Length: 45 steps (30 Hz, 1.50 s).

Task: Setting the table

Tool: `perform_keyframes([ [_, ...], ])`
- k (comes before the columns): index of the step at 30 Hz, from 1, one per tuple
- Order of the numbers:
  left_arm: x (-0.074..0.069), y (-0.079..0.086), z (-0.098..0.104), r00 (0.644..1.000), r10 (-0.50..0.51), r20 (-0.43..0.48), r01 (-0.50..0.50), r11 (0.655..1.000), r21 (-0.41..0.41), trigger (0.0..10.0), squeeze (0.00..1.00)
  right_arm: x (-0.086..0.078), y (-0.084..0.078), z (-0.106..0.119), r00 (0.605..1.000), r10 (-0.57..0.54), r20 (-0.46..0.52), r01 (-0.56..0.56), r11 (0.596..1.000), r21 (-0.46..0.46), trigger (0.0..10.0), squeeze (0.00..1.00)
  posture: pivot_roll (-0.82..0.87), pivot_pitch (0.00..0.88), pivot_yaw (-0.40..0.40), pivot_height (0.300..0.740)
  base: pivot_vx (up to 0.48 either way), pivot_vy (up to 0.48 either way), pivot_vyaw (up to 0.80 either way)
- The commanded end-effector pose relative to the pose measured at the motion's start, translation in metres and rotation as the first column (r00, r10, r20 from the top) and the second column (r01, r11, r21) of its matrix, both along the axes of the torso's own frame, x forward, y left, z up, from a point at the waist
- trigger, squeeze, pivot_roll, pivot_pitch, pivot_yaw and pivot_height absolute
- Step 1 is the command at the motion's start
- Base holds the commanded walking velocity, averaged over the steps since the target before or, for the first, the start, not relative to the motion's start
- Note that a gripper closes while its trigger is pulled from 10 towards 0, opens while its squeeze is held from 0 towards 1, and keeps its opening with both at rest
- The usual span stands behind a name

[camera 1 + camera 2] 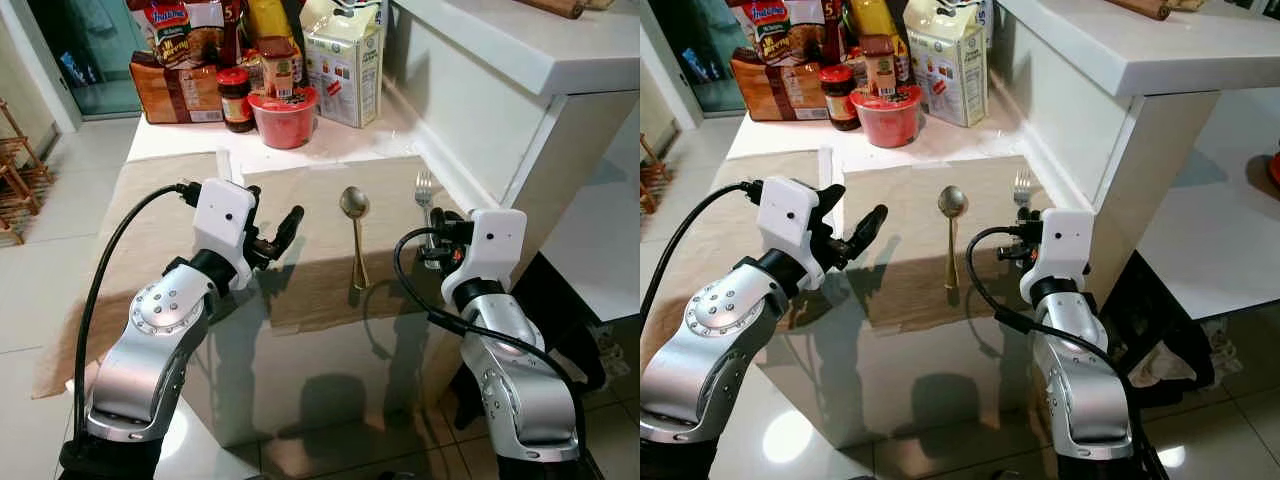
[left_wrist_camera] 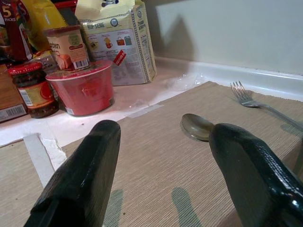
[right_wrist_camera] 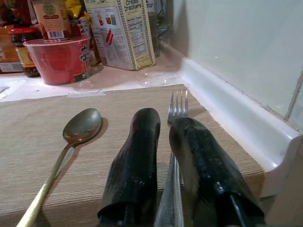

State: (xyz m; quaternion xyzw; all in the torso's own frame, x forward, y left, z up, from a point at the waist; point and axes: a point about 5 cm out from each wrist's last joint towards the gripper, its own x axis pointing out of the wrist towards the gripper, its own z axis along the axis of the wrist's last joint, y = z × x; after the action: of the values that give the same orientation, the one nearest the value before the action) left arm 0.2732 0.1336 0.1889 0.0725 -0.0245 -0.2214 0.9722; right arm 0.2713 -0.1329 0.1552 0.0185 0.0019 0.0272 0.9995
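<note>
A white table (image 1: 300, 145) carries a tan placemat (image 1: 300, 280), and on the mat lie one spoon (image 1: 354, 232) and one fork (image 1: 424, 192), side by side and apart, both with handles toward the robot. At the far end stand one carton (image 1: 344, 62), one red cup (image 1: 284, 115) and one dark jar (image 1: 236, 99), among other packets.

The right gripper (image 3: 163, 142) sits low over the fork's handle, its two fingers open above it. The left gripper (image 2: 165, 156) hovers spread wide above the mat, holding nothing, near the spoon's bowl.

The fork is not in hand for placing. To do it well, keep it flat on the mat, parallel to the spoon, and release only once it rests.
</note>
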Motion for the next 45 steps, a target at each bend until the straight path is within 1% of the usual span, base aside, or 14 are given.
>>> perform_keyframes([
  [1,0.0018,0.0002,0.0029,1.000,0.003,0.011,-0.003,1.000,0.011,10.0,0.00,0.0010,0.0024,-0.0020,1.000,0.003,-0.008,-0.003,1.000,-0.008,10.0,0.00,0.10,0.000,0.037,0.740,0.000,0.480,0.00],
  [6,0.0019,-0.0012,0.0018,1.000,-0.005,0.017,0.005,0.999,0.046,10.0,0.00,0.0011,0.0045,-0.0022,1.000,0.009,-0.003,-0.009,1.000,-0.013,10.0,0.00,0.10,0.000,0.037,0.740,0.000,0.480,0.00],
  [12,0.0030,-0.0032,0.0009,1.000,-0.014,0.017,0.013,0.999,0.051,10.0,0.00,0.0015,0.0040,-0.0028,1.000,0.007,-0.002,-0.007,1.000,-0.021,10.0,0.00,0.10,0.000,0.039,0.740,0.000,0.474,0.00],
  [17,0.0047,-0.0041,0.0010,1.000,-0.013,0.016,0.012,0.999,0.051,10.0,0.00,0.0018,0.0036,-0.0021,1.000,0.005,0.005,-0.005,1.000,-0.022,10.0,0.00,0.10,0.000,0.040,0.740,0.000,0.000,0.00],
  [18,0.0049,-0.0042,0.0010,1.000,-0.013,0.016,0.012,0.999,0.053,10.0,0.00,0.0015,0.0030,-0.0012,1.000,0.000,0.011,0.000,1.000,-0.007,10.0,0.23,0.10,0.000,0.039,0.740,0.000,0.000,0.00],
  [19,0.0049,-0.0042,0.0010,1.000,-0.013,0.016,0.012,0.999,0.053,10.0,0.00,0.0015,0.0030,-0.0012,1.000,0.000,0.011,0.000,1.000,-0.007,10.0,0.23,0.10,0.000,0.039,0.740,0.000,0.000,0.00],
  [20,0.0054,-0.0042,0.0012,1.000,-0.014,0.017,0.013,0.999,0.049,10.0,0.00,0.0013,0.0021,-0.0003,1.000,-0.006,0.017,0.006,1.000,0.001,10.0,1.00,0.10,0.000,0.040,0.740,0.000,0.000,0.00],
  [23,0.0054,-0.0048,0.0018,1.000,-0.017,0.019,0.016,0.999,0.045,10.0,0.00,0.0015,0.0016,-0.0007,1.000,-0.006,0.016,0.006,1.000,-0.010,10.0,1.00,0.10,0.000,0.041,0.740,0.000,0.000,0.00],
  [36,0.0048,-0.0047,0.0027,1.000,-0.015,0.022,0.014,0.999,0.041,10.0,0.00,0.0012,0.0047,0.0001,1.000,0.007,0.028,-0.008,1.000,0.006,10.0,1.00,0.10,0.000,0.040,0.740,0.000,0.000,0.00],
  [40,0.0040,-0.0052,0.0031,0.999,-0.019,0.027,0.017,0.999,0.045,10.0,0.00,0.0022,0.0041,-0.0002,1.000,-0.003,0.023,0.003,1.000,-0.019,10.0,1.00,0.10,0.000,0.039,0.740,0.000,0.000,0.00],
  [41,0.0038,-0.0053,0.0031,0.999,-0.019,0.027,0.018,0.999,0.046,10.0,0.00,0.0023,0.0036,0.0001,1.000,-0.007,0.025,0.008,1.000,-0.030,10.0,0.83,0.10,0.000,0.039,0.740,0.000,0.000,0.00],
  [42,0.0034,-0.0056,0.0029,0.999,-0.021,0.028,0.020,0.999,0.048,10.0,0.00,0.0024,0.0032,0.0008,1.000,-0.010,0.029,0.011,0.999,-0.038,10.0,0.01,0.10,0.000,0.039,0.740,0.000,0.000,0.00],
  [45,0.0024,-0.0064,0.0037,0.999,-0.028,0.034,0.026,0.999,0.040,10.0,0.00,0.0025,0.0035,0.0019,0.999,-0.004,0.036,0.006,0.999,-0.041,10.0,0.00,0.10,0.000,0.040,0.740,0.000,-0.329,0.00],
])
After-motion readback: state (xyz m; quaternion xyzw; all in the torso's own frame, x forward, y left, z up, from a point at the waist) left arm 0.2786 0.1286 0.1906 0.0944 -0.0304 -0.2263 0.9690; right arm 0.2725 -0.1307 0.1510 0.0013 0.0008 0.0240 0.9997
